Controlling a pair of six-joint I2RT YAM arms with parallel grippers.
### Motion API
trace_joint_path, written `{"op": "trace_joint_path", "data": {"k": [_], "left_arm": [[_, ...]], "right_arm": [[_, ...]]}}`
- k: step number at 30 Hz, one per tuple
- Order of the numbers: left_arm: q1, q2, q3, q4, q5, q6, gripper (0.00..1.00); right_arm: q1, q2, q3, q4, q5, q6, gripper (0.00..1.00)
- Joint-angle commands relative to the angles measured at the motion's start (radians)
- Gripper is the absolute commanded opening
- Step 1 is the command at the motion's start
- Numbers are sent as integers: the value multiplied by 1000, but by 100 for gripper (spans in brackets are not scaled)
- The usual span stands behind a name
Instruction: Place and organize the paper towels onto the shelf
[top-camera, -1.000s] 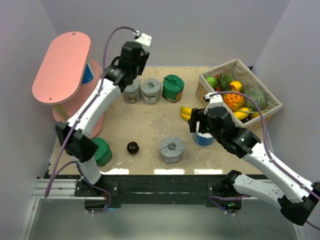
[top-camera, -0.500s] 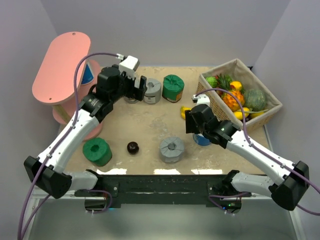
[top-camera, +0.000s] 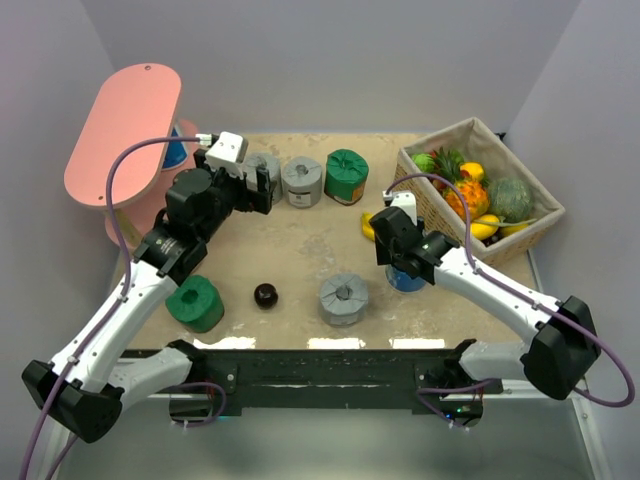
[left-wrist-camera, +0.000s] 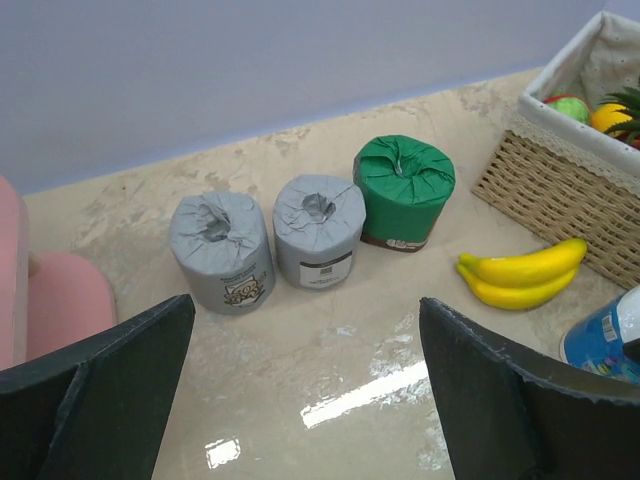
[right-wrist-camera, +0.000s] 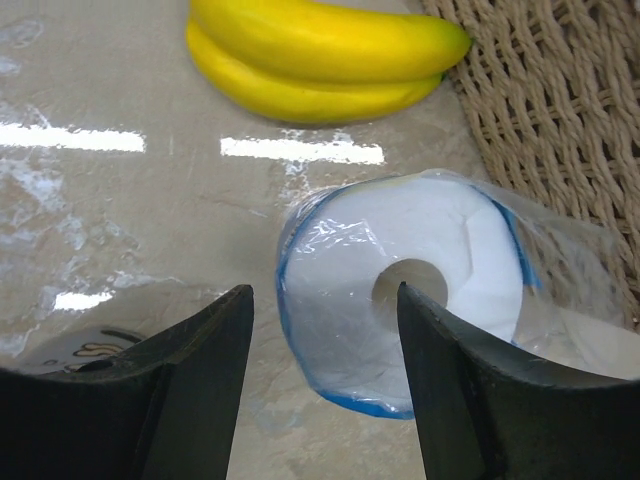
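Observation:
The pink two-tier shelf stands at the far left, with a white-and-blue paper towel roll on its lower board. Two grey rolls and a green roll line the back of the table. My left gripper hovers in front of them, wide open and holding nothing. Another green roll and a grey roll sit near the front. My right gripper is open over a white-and-blue roll, one finger left of it and the other over its core hole.
A wicker basket of fruit fills the back right corner. A pair of bananas lies just beyond the right gripper's roll. A small dark ball rests between the front green and grey rolls.
The left arm has pulled back from the rear rolls, and its jaws have opened wide. The right gripper has settled over the white-and-blue roll with its jaws narrowing.

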Motion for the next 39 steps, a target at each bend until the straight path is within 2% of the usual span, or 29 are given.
{"op": "trace_joint_path", "data": {"k": [1, 20, 32, 39], "left_arm": [[0, -28, -9, 74, -31, -26, 100], [-1, -29, -18, 74, -59, -31, 100], [-1, -41, -24, 80, -105, -22, 100], [-1, -106, -43, 108, -111, -25, 100]], "right_arm": [[-18, 3, -7, 20, 41, 10, 63], [-50, 51, -98, 119, -37, -7, 63], [-56, -6, -83, 133, -63, -81, 43], [-54, -70, 57, 29, -49, -105, 39]]}}
